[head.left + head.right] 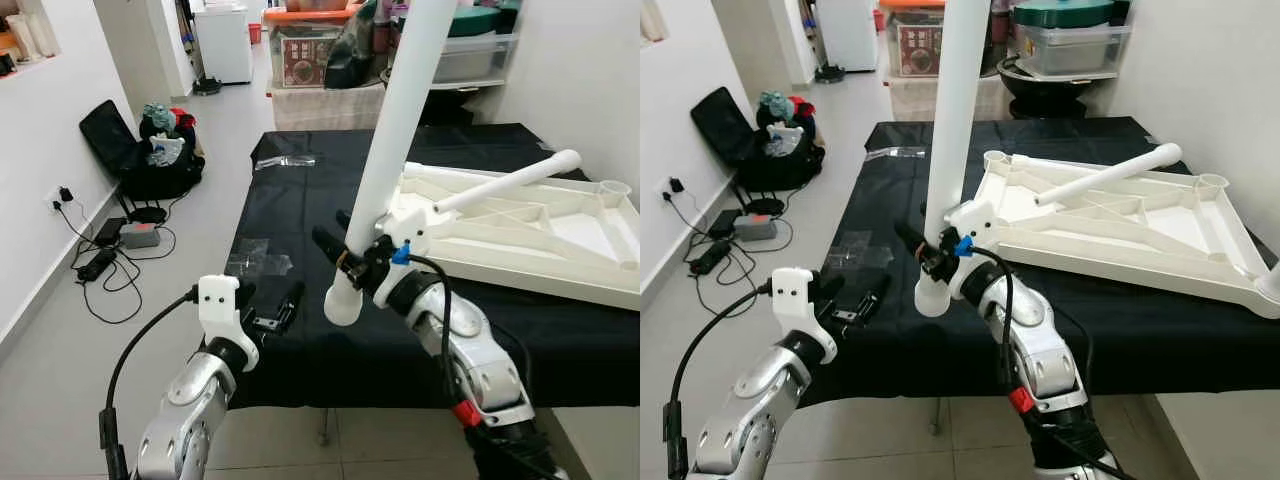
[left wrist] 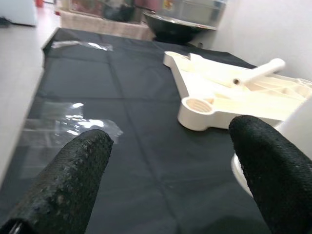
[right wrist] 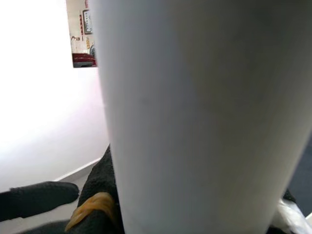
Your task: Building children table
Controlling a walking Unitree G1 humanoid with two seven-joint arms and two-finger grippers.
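Against the left wall a black bag [image 1: 120, 150] lies open on the floor with clothes heaped on it, and cables and a power adapter [image 1: 140, 235] trail from a wall socket. The left gripper [image 1: 268, 312] hovers at the near left edge of the black-covered table [image 1: 300, 340], its two black fingers [image 2: 73, 175] spread wide apart and holding nothing; the left wrist view looks between them across the cloth. Crumpled clear plastic wrap [image 1: 258, 263] lies on the cloth just beyond this gripper, and another clear plastic bag [image 1: 284, 161] lies near the far left corner. To the right, the right gripper [image 1: 345, 252] is clamped around a white table leg [image 1: 400, 120] near its lower end, holding it nearly upright and leaning slightly right, its bottom end above the cloth. In the right wrist view the leg stands close against the lens. Right of that, the white children's tabletop [image 1: 540, 235] lies upside down on the cloth, ribs facing up, with one loose leg [image 1: 510, 180] lying across it and open round sockets at its corners. Storage bins [image 1: 470, 45] sit on shelves behind.
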